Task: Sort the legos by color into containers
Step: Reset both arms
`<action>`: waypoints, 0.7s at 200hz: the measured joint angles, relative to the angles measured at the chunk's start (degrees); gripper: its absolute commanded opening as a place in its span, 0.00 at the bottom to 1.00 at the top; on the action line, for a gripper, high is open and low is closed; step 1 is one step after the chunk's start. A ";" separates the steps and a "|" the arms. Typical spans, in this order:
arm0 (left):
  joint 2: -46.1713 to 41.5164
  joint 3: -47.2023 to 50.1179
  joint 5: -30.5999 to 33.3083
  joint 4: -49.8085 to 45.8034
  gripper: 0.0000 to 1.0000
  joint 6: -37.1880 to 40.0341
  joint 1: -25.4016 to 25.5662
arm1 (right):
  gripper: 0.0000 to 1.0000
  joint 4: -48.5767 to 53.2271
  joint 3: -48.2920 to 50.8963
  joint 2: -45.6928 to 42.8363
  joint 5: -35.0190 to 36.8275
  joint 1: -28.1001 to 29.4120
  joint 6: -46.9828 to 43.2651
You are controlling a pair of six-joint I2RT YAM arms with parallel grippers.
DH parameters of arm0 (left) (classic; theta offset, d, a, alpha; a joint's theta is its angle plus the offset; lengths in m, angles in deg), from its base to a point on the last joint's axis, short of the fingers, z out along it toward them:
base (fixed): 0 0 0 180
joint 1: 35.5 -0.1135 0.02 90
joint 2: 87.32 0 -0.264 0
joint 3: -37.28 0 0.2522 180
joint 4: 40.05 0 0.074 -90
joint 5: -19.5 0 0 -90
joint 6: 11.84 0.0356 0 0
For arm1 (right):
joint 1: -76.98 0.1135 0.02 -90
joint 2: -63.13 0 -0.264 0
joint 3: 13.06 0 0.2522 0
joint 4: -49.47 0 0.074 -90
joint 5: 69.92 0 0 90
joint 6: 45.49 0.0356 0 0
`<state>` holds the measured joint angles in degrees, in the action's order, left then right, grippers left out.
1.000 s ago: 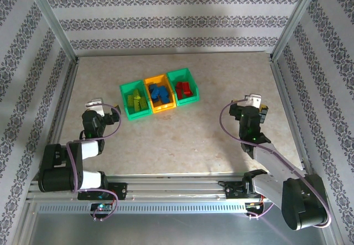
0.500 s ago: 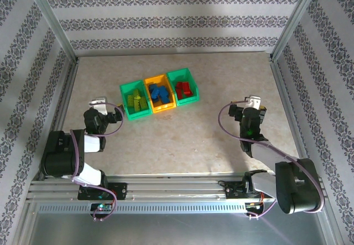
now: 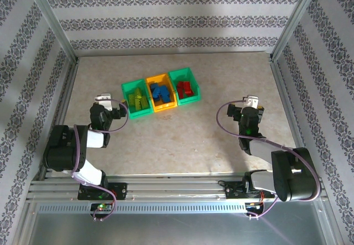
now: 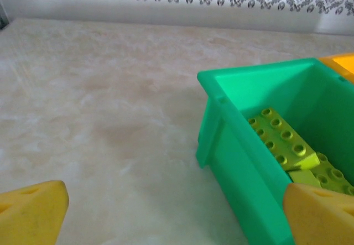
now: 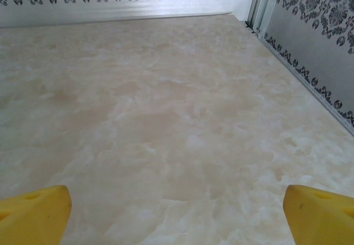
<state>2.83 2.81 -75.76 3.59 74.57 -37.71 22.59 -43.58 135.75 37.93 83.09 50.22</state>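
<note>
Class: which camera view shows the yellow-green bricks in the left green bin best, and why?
The left wrist view: the yellow-green bricks lie close up inside the left green bin, studs distinct. The top external view shows them as a small patch, studs unreadable. The right wrist camera faces tabletop and wall.

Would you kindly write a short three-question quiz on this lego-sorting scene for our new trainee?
1. Which colour of legos lies in the orange-yellow bin? A red; B blue; C yellow-green.
2. True or false: the right jaws hold a lego.
3. Fill in: the left jaws are open close to the green bin that holds ___ legos.
Key: 1 B, the blue legos. 2 False, they are open and empty. 3 The yellow-green legos.
</note>
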 measured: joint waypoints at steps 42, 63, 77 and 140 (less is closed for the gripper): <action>0.24 -0.20 2.86 0.04 0.99 0.39 0.35 | 0.98 -4.48 0.00 2.27 -1.73 -0.02 -2.69; 0.24 -0.20 3.26 0.04 0.99 0.39 0.35 | 0.98 -9.60 0.00 6.86 -2.89 -0.28 -3.74; 0.24 -0.20 3.54 0.04 0.99 0.39 0.35 | 0.98 -12.52 0.00 10.93 -3.02 -0.76 -4.09; 0.24 -0.24 2.60 0.07 1.00 0.83 0.35 | 0.98 -14.47 -1.64 15.19 -3.85 -3.10 -3.54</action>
<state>3.07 2.57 -73.16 3.66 75.40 -37.36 8.12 -45.22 150.94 34.08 79.99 46.68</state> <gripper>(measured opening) 0.994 0.983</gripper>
